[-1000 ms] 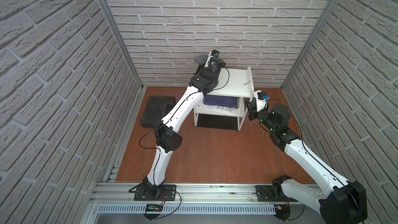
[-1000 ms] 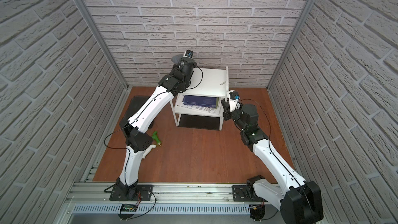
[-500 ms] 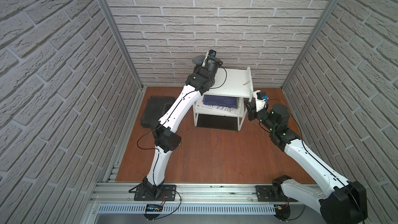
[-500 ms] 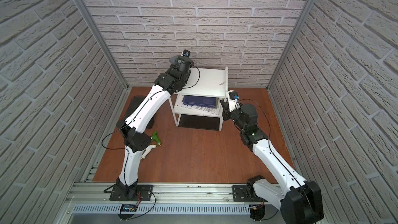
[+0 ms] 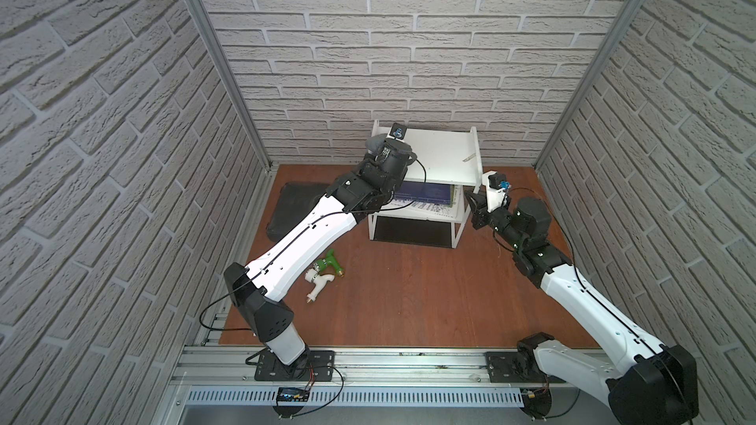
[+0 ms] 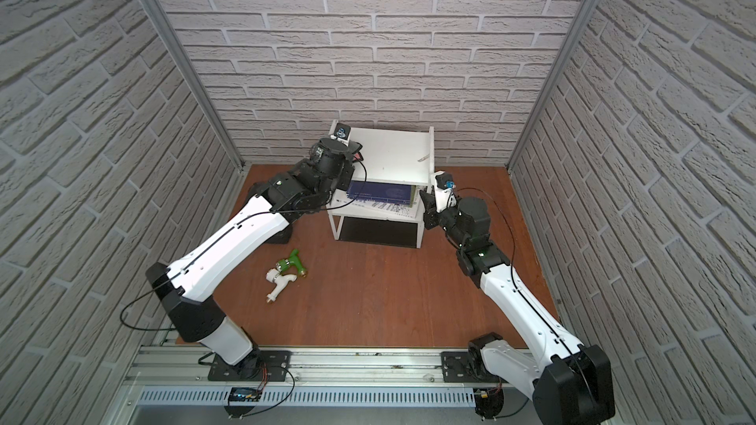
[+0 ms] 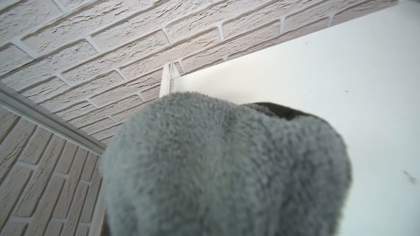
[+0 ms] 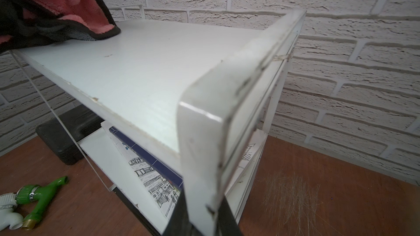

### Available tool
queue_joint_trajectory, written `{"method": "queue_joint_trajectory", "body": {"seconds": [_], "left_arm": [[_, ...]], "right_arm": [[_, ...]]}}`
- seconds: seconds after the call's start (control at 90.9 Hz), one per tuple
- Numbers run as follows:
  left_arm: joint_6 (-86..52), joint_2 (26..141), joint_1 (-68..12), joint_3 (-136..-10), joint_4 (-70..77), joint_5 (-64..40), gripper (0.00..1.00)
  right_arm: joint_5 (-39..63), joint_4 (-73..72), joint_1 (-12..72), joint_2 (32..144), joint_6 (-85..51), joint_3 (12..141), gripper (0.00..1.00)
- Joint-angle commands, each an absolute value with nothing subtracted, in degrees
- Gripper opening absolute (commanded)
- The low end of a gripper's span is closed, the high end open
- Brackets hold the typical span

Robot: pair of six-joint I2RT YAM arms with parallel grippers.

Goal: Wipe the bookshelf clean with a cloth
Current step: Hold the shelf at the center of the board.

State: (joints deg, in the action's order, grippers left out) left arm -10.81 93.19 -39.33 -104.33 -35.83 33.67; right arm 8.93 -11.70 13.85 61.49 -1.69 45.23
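Right wrist view: the right gripper [image 8: 202,223] is clamped on the white end rail of the bookshelf [image 8: 147,69], a black finger on each side. It steadies the small unit where it stands at the back of the brown surface [image 5: 409,292], against the brick wall [image 5: 409,55]. At the opposite end of the top board the cloth [image 8: 56,5], dark grey with its pink-red patch showing, lies forward of the back corner nearest the left arm. In the left wrist view the grey pile fills the foreground and hides the left gripper [image 5: 384,145]. That gripper is clenched, and the rag bunched over it is most likely what it grasps. The board's long axis runs from the cloth's end toward the rail that the right arm holds, so nearly all of the bare white top lies away from the left gripper, in the direction of the other arm. A few dark specks [image 7: 409,177] dot that stretch. The left arm, carrying the rag, is the one placed to sweep along it. The lower board, with a blue-covered book [image 5: 425,194] on it, looks untouched.
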Motion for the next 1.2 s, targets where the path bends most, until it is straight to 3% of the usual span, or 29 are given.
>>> {"method": "queue_joint_trajectory", "body": {"seconds": [0.0,0.066,0.143,0.209,0.286,0.407,0.638,0.88,1.012,1.188], "left_arm": [[-12.23,92.97,-42.39,-102.22,-34.71,22.69,0.0],[-11.26,92.03,-44.91,-101.98,-33.52,23.37,0.0],[-10.48,89.11,-46.55,-99.65,-34.2,36.11,0.0],[-11.97,85.24,-44.91,-94.55,-34.62,44.17,0.0],[-15.8,79.82,-41.63,-88.5,-34.83,45.25,0.0],[-16.76,75.81,-40.39,-81.86,-27.99,40.29,0.0],[-13.95,83.37,-44.06,-86.99,-20.94,27.31,0.0],[-10.87,84.87,-41.6,-91.15,-22.34,35.63,0.0],[-13.56,84.65,-36.65,-93.2,-22.99,31.1,0.0],[-11.92,95.19,-40.04,-104.51,-23.38,20.55,0.0]], "right_arm": [[5.86,-8.59,13.34,61.18,-6.12,45.48,0.03],[5.79,-8.68,13.36,61.17,-6.18,45.55,0.03],[5.72,-8.71,13.38,61.02,-6.3,45.55,0.03],[5.87,-8.93,13.36,60.83,-6.23,45.53,0.03],[6.06,-8.7,13.37,60.54,-5.88,45.61,0.03],[5.26,-8.48,13.36,59.88,-5.24,45.33,0.03],[5.32,-9.06,13.32,59.59,-5.73,45.1,0.03],[7.89,-10.39,13.3,60.54,-6.74,44.92,0.03],[8.37,-10.19,13.36,60.91,-6.47,45.27,0.03],[8.89,-9.92,13.38,60.82,-6.03,45.27,0.03]]}}
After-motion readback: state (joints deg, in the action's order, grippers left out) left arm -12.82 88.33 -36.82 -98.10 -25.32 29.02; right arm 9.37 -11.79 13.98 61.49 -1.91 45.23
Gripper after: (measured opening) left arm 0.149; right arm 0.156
